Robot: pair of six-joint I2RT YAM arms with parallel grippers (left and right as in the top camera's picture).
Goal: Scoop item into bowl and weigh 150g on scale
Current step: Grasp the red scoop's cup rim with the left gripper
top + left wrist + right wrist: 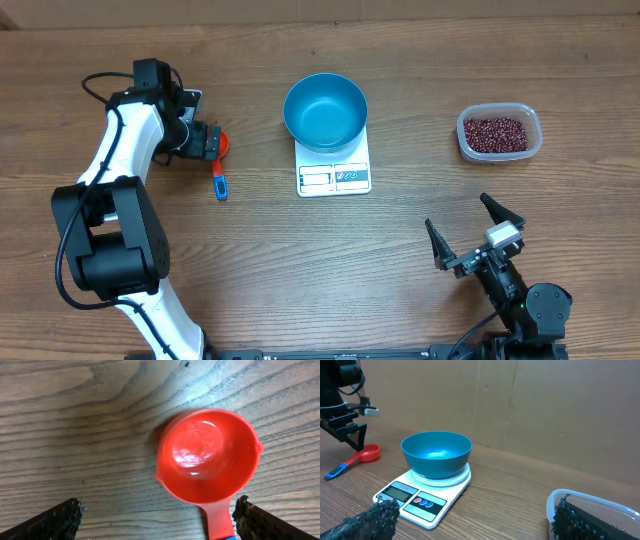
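Beans point(498, 132) occupy one tub point(537, 135); one bowl point(325, 110), one scale point(335, 178).

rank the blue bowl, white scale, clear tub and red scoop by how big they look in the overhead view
1. blue bowl and white scale: too close to rank, since the bowl hides part of the scale
2. clear tub: slightly smaller
3. red scoop: smallest

Overhead faces straight down on the table point(300, 290); left wrist sits close above the scoop point(207, 455); right wrist, low and level, shares scoop, bowl point(436, 452) and scale point(420, 502) with overhead.
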